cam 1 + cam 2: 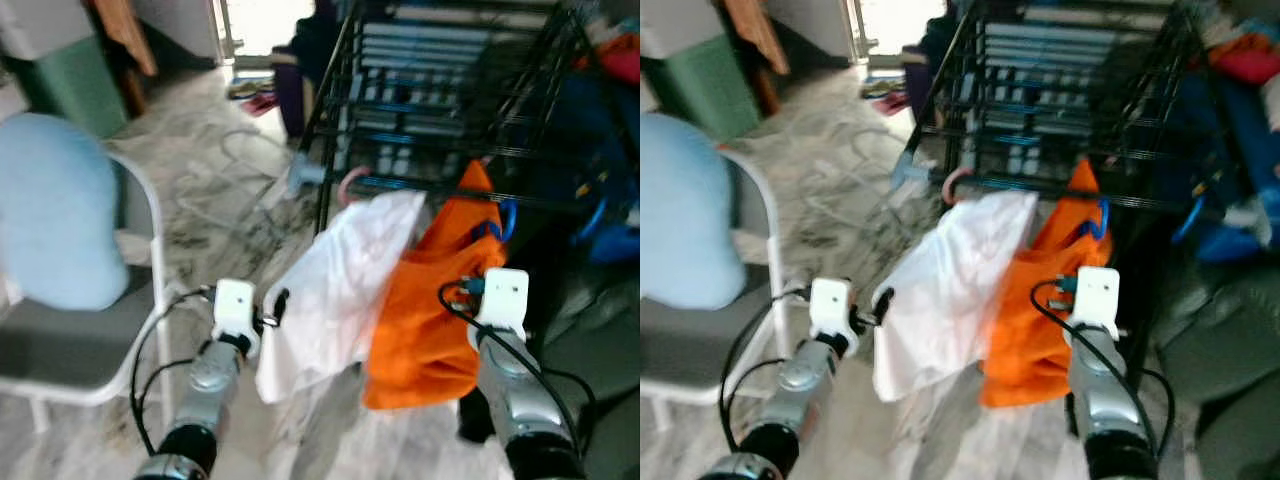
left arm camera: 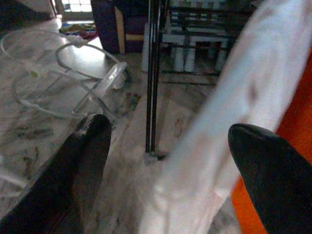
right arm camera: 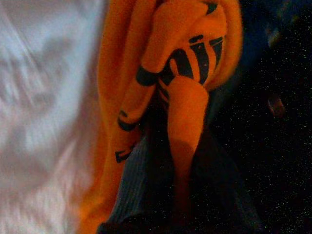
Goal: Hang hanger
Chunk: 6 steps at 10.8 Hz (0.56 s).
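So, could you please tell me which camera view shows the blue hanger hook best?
The left eye view: the blue hanger hook curls clear above the orange garment near the black rack. The right eye view shows it too, blurrier. The right wrist view gives close orange cloth with black print; the left wrist view mostly the white garment.

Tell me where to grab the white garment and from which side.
Grip the white garment at its near edge, coming from the robot's left. It hangs slanted off the black rack, its right side overlapped by the orange garment. The left gripper, fingers apart, already has that edge between them.
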Available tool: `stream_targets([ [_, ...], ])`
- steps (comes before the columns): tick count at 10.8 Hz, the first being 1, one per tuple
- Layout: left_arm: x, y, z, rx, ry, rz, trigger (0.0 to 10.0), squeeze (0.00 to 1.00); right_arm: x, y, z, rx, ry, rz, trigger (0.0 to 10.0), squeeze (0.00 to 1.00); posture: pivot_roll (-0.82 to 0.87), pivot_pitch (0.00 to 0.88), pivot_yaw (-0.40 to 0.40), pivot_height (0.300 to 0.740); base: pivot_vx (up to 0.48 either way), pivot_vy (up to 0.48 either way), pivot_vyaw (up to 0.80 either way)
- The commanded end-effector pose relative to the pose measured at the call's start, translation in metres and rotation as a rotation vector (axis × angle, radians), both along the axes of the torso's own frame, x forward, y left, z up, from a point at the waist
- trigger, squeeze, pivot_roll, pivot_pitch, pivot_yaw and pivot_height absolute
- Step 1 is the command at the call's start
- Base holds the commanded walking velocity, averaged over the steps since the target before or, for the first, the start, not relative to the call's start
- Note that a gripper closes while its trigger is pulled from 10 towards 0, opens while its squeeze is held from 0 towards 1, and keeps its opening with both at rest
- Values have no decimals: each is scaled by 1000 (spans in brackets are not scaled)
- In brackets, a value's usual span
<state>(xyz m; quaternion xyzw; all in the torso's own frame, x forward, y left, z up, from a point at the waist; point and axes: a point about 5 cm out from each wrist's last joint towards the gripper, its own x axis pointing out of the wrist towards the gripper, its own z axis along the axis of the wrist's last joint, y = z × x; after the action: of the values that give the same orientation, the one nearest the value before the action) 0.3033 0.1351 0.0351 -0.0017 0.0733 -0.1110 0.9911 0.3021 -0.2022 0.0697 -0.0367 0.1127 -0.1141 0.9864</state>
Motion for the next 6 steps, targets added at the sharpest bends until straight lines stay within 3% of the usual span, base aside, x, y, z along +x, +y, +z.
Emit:
stream_targets([
  [1,0,8,-2,8,19,22,10000,0,1,7,11,-7,-58,31,10000,0,-121,67,8,740,0,0,0],
  [3,1,5,-1,5,22,-1,10000,0,-3,8,10,-10,-49,43,10000,0,-134,65,19,740,0,0,0],
  [6,2,2,-1,7,32,-27,10000,0,16,7,22,63,-31,42,10000,0,-136,69,27,740,0,0,0],
])
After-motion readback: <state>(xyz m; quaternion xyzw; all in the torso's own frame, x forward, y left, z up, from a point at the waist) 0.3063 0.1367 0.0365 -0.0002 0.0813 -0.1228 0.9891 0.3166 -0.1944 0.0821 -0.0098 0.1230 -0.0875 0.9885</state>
